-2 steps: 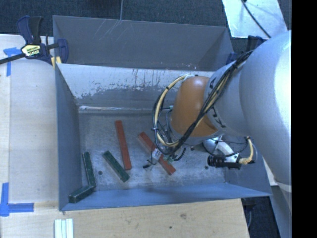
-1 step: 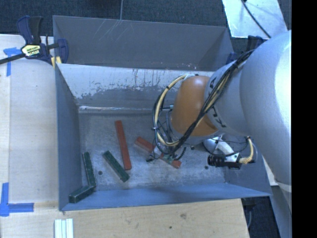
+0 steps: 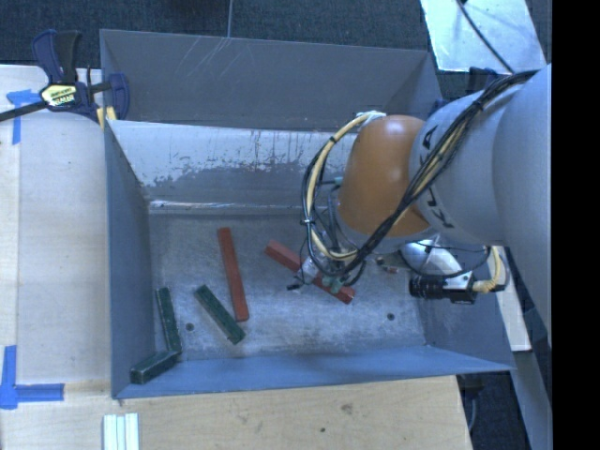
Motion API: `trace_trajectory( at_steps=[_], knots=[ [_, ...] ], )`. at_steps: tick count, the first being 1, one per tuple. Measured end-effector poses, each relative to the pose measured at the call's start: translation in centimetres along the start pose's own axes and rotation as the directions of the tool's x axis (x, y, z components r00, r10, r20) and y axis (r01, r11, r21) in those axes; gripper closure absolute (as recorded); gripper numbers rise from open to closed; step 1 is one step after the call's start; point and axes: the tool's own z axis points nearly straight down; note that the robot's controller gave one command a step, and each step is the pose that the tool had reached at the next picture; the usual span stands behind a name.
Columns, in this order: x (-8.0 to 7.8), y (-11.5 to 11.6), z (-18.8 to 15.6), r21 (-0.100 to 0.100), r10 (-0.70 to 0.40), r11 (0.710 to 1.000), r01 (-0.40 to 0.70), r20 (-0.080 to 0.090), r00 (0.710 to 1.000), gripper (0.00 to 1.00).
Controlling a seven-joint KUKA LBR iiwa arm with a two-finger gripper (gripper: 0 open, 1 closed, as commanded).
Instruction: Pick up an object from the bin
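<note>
Plainly, the red stick [image 3: 281, 255] is the thing nearest the gripper [image 3: 314, 277]. It lies flat and slantwise on the bin's floor, right of centre, with its upper-left end bare and its lower-right end poking out past the tool. The gripper sits low over the stick's middle, under the arm's orange cover [image 3: 380, 181] and a loop of cables [image 3: 323, 195]. Whether it is apart, together or clamped on the stick I cannot tell, and any contact with the stick is likewise hidden.

The main risk, as I judge it, is a poor hold. The stick is thin and flat against the floor, so a close that comes a little high would slide over it. One that is off to a side would pinch an edge and let the stick pivot or drop on the lift. A descent too deep would press the tool into the floor of the bin [image 3: 234, 157].

Further out, the longer red stick [image 3: 232, 275] lies near on the left but apart, so a sideways nudge could push one against the other. The green sticks [image 3: 218, 314] toward the lower-left corner are well apart and unlikely to interfere.
</note>
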Motion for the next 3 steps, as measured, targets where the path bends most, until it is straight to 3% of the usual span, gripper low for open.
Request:
trace_trajectory(
  at_steps=[1,3],
  knots=[
    [-0.2,0.1,-5.3,0.0,-0.002,1.0,0.002,0.0,1.0,1.0],
    [-0.4,0.1,-7.3,0.001,-0.006,1.0,0.006,-0.001,1.0,1.0]
  ],
)
